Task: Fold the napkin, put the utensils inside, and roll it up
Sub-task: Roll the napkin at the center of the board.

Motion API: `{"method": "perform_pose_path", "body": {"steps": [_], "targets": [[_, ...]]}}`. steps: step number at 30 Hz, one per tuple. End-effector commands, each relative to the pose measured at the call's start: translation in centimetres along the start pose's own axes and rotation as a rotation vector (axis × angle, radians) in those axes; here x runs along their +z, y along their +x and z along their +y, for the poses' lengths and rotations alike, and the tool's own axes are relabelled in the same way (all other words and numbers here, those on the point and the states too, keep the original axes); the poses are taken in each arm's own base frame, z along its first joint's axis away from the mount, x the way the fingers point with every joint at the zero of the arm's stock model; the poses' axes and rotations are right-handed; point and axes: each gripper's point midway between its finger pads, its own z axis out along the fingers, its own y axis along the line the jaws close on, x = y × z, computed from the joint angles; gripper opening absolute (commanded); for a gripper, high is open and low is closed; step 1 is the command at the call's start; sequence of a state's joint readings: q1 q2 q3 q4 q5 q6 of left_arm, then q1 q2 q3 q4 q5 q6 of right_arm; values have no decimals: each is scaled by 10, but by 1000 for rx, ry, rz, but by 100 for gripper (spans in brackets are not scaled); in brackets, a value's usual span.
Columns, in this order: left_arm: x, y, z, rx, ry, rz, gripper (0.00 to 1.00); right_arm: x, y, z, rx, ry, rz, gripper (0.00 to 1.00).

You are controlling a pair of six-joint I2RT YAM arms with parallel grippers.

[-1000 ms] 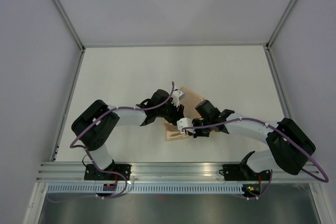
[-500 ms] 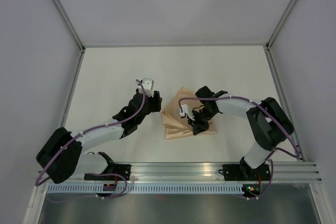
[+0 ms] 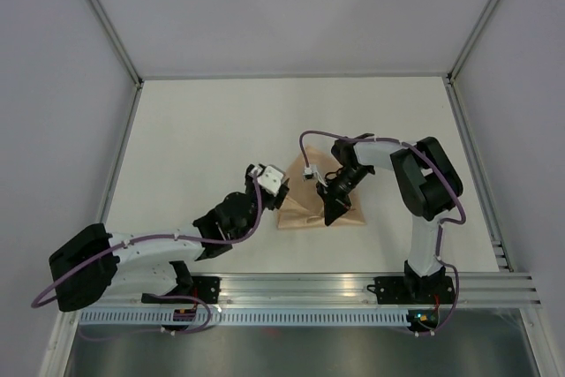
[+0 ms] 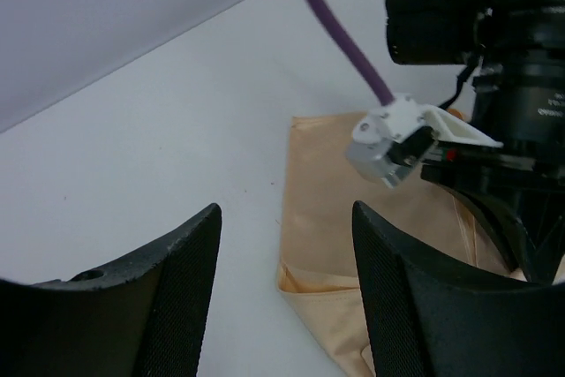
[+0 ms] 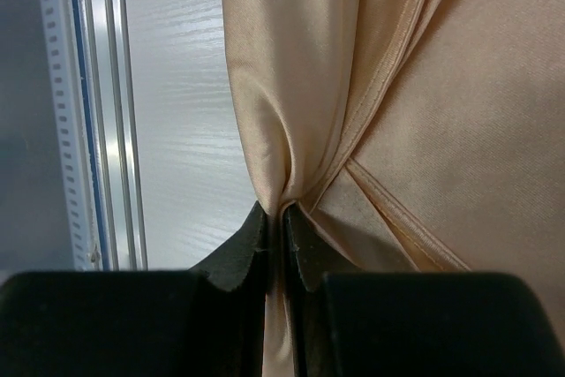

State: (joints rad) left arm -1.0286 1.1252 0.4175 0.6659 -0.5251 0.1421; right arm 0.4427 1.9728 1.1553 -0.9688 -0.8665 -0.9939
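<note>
We have the napkin (image 3: 300, 209) pinched, mid-worktop (image 3: 203, 130)
It lies bunched in folds between our two arms. Our right hand (image 5: 275, 215) is clamped tight on a gathered fold, and our left hand (image 4: 287, 214) hangs just beside the cloth, fingers spread, holding nothing.

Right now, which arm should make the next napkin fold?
Left. The right end effector is shut on a pinch of the napkin; the left end effector hangs open beside it, holding nothing.

Left arm (image 3: 150, 249) and right arm (image 3: 424, 178): white links, bulky black joints. Purple cable (image 4: 337, 28) runs along each, white camera block (image 4: 393, 140) at wrist. Jaws matte black, finely textured.
</note>
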Motion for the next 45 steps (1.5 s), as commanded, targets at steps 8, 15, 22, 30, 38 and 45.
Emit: {"method": "perform_pose_path", "body": {"steps": [8, 15, 22, 30, 38, 45], "targets": [[-5, 11, -96, 357, 308, 29, 67, 4, 27, -26, 27, -16, 104, 1], [-10, 63, -166, 532, 522, 151, 68, 3, 24, -31, 61, -31, 100, 0], [-15, 84, -186, 556, 625, 223, 70, 3, 26, -34, 102, -50, 100, 1], [-13, 105, -183, 604, 610, 259, 70, 4, 27, -37, 123, -57, 107, 0], [1, 119, -169, 620, 551, 292, 69, 6, 29, -39, 139, -67, 112, 0], [1, 127, -169, 612, 594, 320, 62, 6, 30, -41, 150, -72, 114, 0]]}}
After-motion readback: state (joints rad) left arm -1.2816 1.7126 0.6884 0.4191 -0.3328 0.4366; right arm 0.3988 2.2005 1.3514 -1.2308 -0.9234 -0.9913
